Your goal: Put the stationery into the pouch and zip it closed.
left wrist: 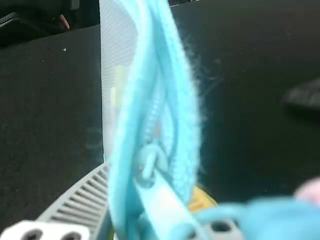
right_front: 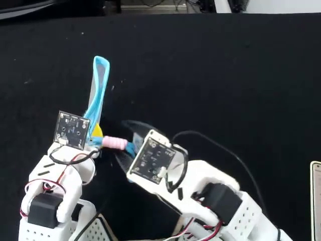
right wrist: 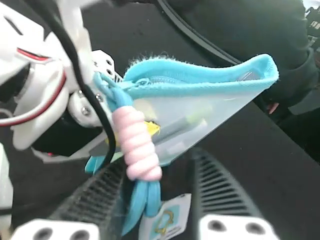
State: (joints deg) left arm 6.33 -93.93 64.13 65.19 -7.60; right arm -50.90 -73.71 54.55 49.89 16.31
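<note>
Well, nearest me the right gripper stands open, with the pouch's pink charm and blue cord hanging between its fingers. Just left, the left gripper pinches the pouch by its zip end, edge up above the table, stationery inside.

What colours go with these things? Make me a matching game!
Things:
1. pouch
2. coiled strap
3. table cover
4. small piece inside the pouch

Colours:
A. black
B. yellow
C. see-through with a light blue edge
D. pink

Pairs: 1-C, 2-D, 3-A, 4-B
</note>
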